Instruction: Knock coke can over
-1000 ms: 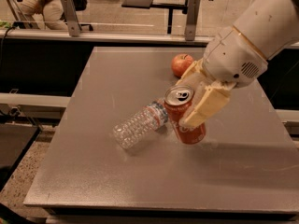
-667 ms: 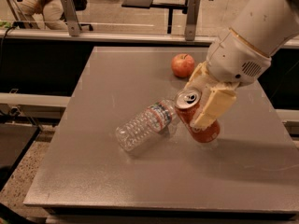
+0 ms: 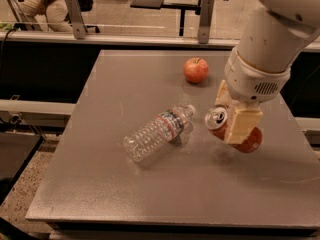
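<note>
The can [image 3: 250, 140] has tipped much further than a second ago and shifted right, away from the bottle [image 3: 157, 133]. It now lies almost on its side near the counter's [image 3: 100, 194] right edge, silver top facing left. The end effector [image 3: 235, 130] is clamped around it; the near finger hides the can's middle, and contact with the counter is unclear. One can, one bottle lying mid-counter, one apple [image 3: 196, 70] toward the far edge.
</note>
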### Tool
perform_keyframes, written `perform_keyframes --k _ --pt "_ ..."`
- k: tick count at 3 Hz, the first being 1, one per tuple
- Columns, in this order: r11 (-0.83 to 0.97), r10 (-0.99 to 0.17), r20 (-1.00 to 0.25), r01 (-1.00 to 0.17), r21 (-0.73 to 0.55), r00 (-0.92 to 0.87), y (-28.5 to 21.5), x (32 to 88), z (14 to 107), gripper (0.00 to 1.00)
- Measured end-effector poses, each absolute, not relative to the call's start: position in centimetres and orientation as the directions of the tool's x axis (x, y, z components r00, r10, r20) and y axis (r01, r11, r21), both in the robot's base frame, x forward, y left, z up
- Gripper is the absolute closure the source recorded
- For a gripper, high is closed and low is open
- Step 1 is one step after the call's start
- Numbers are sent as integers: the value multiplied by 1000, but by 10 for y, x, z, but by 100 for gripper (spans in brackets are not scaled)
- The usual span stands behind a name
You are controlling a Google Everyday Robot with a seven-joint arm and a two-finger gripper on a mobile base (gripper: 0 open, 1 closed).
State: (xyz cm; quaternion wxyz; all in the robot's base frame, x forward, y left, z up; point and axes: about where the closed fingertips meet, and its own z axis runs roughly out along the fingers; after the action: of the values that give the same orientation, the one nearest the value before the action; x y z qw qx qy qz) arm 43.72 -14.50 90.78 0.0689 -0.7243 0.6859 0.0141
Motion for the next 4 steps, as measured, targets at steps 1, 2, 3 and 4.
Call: perform_keyframes --k 1,2,3,4 --pt "-67 -997 39 -994 -88 64 -162 442 893 74" --pt "-89 -991 108 -993 -80 80 -167 442 884 50" --pt "-128 -980 162 -989 -70 115 -165 438 878 26" --pt "-161 -970 194 -985 -64 146 -160 430 874 4"
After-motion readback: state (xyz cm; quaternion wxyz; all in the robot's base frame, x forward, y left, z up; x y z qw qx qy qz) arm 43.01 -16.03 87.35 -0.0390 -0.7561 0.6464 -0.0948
